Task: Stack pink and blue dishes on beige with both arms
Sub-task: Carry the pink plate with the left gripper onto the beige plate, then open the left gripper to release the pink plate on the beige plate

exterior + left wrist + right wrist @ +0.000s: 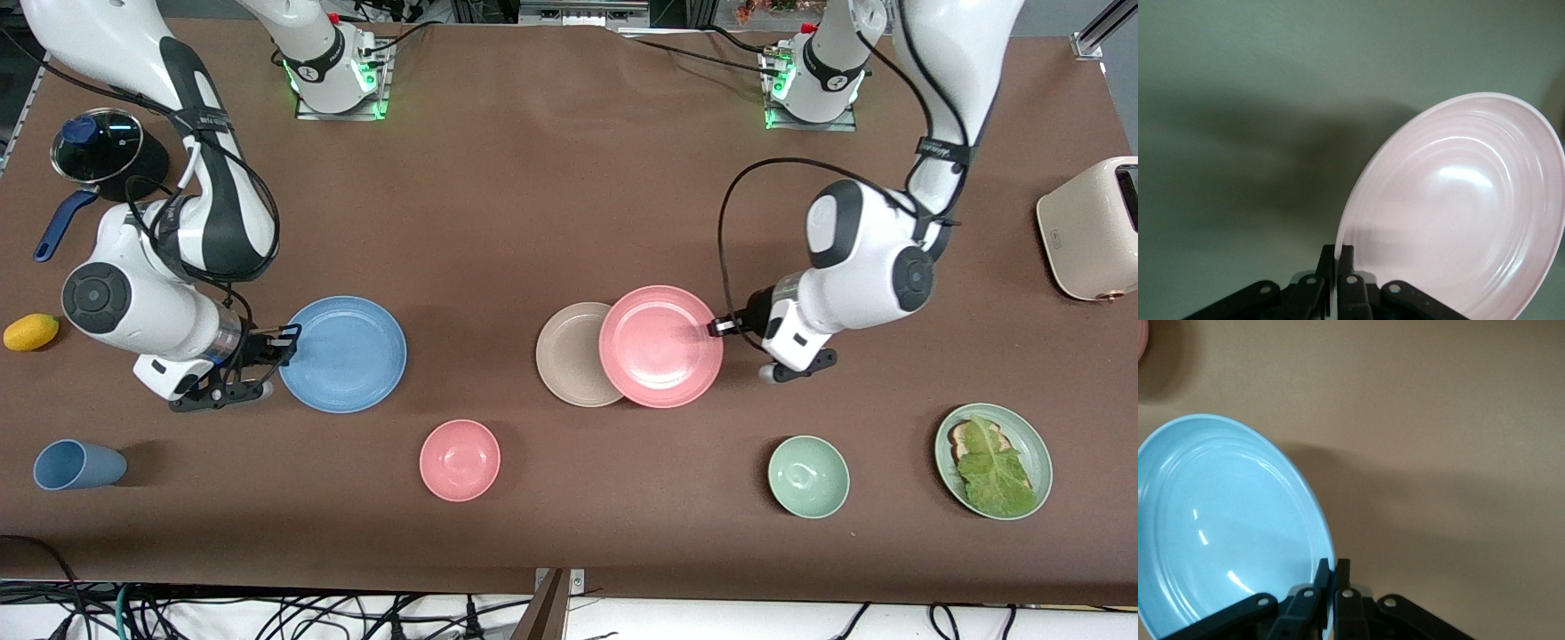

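Your left gripper (pixel 722 325) is pinching the rim of the pink plate (pixel 661 346), fingers (pixel 1345 261) clamped thin on its edge. That plate is round, so it has no long axis; it is facing up and looking close to level, reaching out from the gripper toward the right arm's end of the table. It is hanging partly over the beige plate (pixel 569 354), covering the side of the beige plate that is toward the left arm, and you cannot tell whether the two are touching. The beige plate is lying flat on the table (pixel 551 196), face up.

Your right gripper (pixel 283 342) is gripping the blue plate (pixel 344 353) by the rim in the same way, fingers (pixel 1341 573) closed tight on the edge. The blue plate is also facing up, stretching from the gripper toward the left arm's end, well apart from the other two plates.
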Available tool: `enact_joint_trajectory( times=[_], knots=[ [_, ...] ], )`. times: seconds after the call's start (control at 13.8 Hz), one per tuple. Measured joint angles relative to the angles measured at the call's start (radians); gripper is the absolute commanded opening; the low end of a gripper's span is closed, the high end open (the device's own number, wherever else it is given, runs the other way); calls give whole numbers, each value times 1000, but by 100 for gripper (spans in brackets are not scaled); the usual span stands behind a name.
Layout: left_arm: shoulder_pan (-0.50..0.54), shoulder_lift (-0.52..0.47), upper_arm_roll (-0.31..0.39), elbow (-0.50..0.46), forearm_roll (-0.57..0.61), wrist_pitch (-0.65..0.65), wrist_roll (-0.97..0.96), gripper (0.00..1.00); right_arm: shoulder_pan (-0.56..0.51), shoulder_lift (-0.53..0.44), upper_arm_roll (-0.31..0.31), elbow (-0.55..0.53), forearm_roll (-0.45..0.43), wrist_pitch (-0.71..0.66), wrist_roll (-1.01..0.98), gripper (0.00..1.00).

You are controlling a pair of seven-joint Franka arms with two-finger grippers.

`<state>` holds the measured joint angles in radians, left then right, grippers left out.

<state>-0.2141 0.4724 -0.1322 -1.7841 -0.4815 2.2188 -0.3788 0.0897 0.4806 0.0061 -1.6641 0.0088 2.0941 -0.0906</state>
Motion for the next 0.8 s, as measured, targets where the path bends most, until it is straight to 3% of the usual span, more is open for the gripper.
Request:
enact_joint_trajectory(
  times=[0.44, 0.8],
  knots=[
    [-160, 142, 3, 33, 5, 230, -160, 0, 1, 1, 1, 0, 0, -1, 0, 0],
    [-199, 170, 6, 41, 8, 256, -198, 0, 3, 2, 2, 0, 0, -2, 1, 0]
  ],
)
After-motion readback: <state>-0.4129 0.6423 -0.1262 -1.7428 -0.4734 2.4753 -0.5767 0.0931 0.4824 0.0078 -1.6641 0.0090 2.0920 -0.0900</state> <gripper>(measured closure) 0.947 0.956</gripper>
